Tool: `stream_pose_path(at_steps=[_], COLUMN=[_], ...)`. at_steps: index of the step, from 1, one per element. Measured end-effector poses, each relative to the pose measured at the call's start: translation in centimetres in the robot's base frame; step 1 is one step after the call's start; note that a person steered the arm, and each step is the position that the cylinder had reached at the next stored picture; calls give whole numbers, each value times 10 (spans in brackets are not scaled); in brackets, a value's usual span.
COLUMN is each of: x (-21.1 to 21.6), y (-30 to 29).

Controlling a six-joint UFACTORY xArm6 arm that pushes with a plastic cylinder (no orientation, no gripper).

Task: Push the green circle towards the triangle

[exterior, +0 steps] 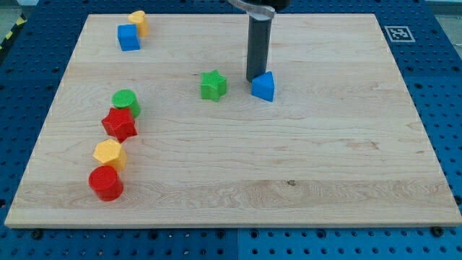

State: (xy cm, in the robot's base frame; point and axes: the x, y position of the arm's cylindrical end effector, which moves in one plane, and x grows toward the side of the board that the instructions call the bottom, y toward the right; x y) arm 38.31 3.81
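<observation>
The green circle (pixel 126 101) sits at the board's left, touching the red star (pixel 119 124) just below it. The blue triangle (pixel 264 86) lies near the board's middle, towards the top. My tip (pixel 255 79) stands right at the triangle's upper left edge, touching or nearly touching it. The rod comes down from the view's top. The green circle is far to the left of my tip.
A green star (pixel 213 85) lies between the circle and the triangle, left of my tip. A yellow hexagon (pixel 110 154) and a red cylinder (pixel 106 183) sit below the red star. A blue cube (pixel 128 37) and a yellow block (pixel 138 21) are at the top left.
</observation>
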Motion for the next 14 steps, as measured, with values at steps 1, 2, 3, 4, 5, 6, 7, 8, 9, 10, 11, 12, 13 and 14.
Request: stream_pose_path(at_steps=[1,2,3,4,5,6,7,8,9,10,11,12,13,14], x=[18,35,61,80,73,33,-3,-9,16,59,69,65,64,50], y=[0,7,12,-18,-68,-108,-160,-240,-286,-278,-245,-241,-240,-254])
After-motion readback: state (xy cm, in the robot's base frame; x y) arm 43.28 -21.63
